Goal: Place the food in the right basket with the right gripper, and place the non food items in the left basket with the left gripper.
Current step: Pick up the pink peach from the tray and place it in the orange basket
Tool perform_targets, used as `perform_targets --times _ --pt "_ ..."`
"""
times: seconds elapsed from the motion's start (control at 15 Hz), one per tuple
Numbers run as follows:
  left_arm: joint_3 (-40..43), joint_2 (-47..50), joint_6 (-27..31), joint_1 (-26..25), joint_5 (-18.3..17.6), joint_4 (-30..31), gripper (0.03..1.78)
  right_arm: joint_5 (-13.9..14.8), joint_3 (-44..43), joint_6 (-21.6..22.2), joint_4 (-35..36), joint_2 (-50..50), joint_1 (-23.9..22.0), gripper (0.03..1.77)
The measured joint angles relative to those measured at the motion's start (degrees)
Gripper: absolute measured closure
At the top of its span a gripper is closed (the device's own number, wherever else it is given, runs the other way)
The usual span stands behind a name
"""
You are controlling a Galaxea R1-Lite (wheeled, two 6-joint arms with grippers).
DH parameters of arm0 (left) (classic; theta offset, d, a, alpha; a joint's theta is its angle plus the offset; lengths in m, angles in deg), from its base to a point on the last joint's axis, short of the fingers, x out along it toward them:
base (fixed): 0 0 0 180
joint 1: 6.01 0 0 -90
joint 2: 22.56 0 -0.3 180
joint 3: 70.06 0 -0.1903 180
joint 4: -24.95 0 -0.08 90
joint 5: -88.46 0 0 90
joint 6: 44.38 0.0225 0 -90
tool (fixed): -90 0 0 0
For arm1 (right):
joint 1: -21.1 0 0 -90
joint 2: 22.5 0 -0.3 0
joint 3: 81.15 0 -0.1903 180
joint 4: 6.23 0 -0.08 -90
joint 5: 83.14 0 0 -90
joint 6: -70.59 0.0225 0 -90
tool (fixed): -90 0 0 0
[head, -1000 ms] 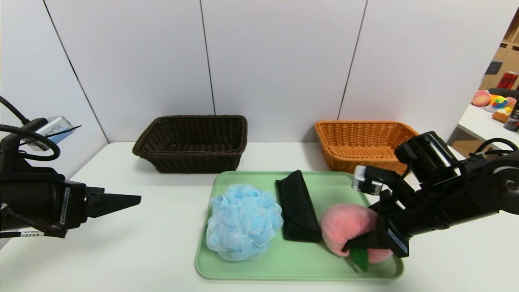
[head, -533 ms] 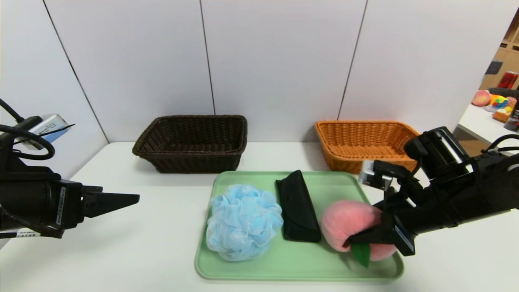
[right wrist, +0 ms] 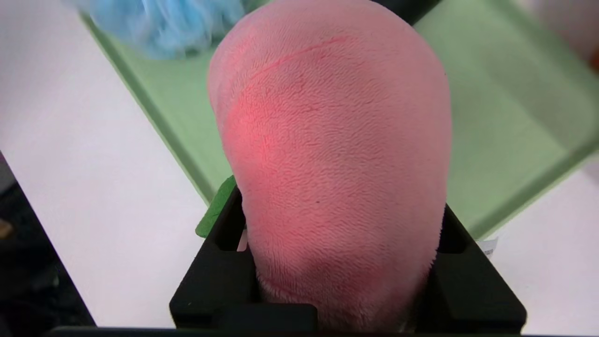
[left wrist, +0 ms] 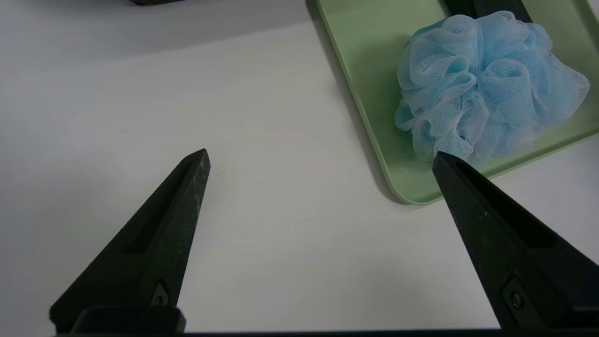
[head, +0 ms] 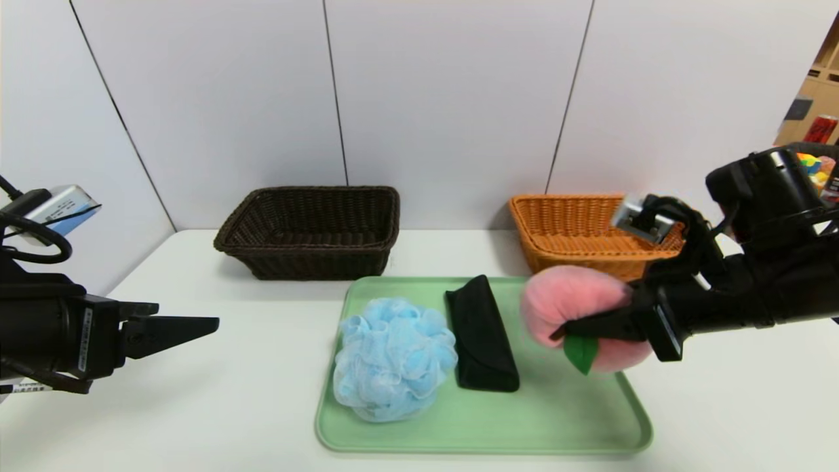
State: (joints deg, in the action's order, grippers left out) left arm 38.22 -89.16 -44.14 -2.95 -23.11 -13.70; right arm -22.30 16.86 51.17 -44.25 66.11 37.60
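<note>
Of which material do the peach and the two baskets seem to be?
Peach: soft, matte plush, probably polyester, judging by its short ruffled pile. Dark basket and orange basket: woven strands, slightly glossy; wicker-like, though plastic rattan is possible.

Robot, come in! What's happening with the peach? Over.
Right hand shut on pink peach, lifted above green tray. Left hand open and empty, left of tray. Nothing seen blocking the way to orange basket.

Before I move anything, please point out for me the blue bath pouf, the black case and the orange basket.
Blue bath pouf (head: 395, 359): head view, middle.
Black case (head: 484, 337): head view, middle.
Orange basket (head: 557, 254): head view, near wall.
</note>
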Motion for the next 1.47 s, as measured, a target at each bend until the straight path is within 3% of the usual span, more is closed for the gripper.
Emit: perform_targets --times 0.2,0.73,1.27,1.47 --pt "0.01 0.3 -0.04 0.02 0.0 -0.01 0.12 0.26 -5.21 3.85 0.3 -1.55 -2.4 1.01" --pt "0.63 0.09 -0.06 0.02 -0.02 0.07 0.12 1.77 -17.42 5.8 1.56 3.34 -12.76 1.01" --pt "0.85 -0.44 -0.24 0.02 0.06 0.13 0.12 12.59 -28.04 6.06 1.89 16.65 -15.46 1.01" --pt "1.16 -0.84 -0.2 0.02 0.06 0.74 0.12 15.02 -30.95 6.03 1.99 22.16 -16.6 1.01"
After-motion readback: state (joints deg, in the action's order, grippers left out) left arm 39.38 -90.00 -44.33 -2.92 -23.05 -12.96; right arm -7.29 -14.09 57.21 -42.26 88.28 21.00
